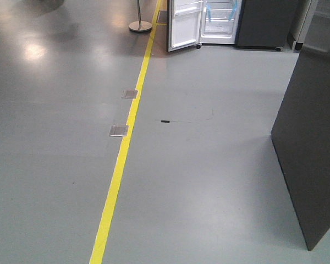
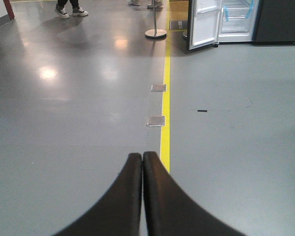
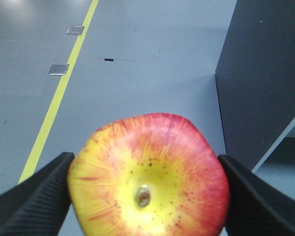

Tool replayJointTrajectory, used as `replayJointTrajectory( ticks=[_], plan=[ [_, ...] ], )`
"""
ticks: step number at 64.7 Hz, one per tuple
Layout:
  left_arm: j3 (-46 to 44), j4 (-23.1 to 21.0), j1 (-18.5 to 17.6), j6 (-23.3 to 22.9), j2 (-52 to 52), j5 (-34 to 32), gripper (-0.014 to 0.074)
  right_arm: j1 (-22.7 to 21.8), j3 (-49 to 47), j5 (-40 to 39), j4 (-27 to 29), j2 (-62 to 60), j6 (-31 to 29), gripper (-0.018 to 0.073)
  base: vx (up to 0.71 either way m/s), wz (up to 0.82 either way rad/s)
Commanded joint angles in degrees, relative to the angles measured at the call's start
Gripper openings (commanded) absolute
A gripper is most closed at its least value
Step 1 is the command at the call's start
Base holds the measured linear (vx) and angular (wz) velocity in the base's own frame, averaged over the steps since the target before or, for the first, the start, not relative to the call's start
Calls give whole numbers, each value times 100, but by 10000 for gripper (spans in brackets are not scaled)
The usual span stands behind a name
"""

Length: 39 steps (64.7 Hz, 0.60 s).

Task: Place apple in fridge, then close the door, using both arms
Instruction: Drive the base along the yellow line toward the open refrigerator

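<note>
A red and yellow apple [image 3: 148, 174] fills the bottom of the right wrist view, its stem end facing the camera. My right gripper [image 3: 146, 172] is shut on it, one black finger on each side. Far across the floor stands the fridge [image 1: 220, 22], its white inside showing blue tape strips. The door [image 1: 184, 25] hangs open to its left, white inner face outward. The fridge [image 2: 236, 19] and its door [image 2: 204, 22] also show at the top of the left wrist view. My left gripper [image 2: 142, 156] is shut with nothing in it, pointing over the floor.
A yellow floor line [image 1: 126, 137] runs toward the fridge, with two metal floor plates [image 1: 119, 130] beside it. A dark grey panel [image 1: 311, 143] stands close on the right. A post on a round base [image 1: 140, 25] stands left of the door. People's feet [image 2: 71, 10] show far left.
</note>
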Motion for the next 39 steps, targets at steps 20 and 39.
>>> replayJointTrajectory(
  ticks=[20,39],
  plan=[
    [104,12,-9,-9,-63,-395,-5,-23,-159,-445,-8,2,1,132,20,-6],
    [104,12,-9,-9,-63,-395,-5,-23,-159,-445,-8,2,1,132,23,-12]
  ],
)
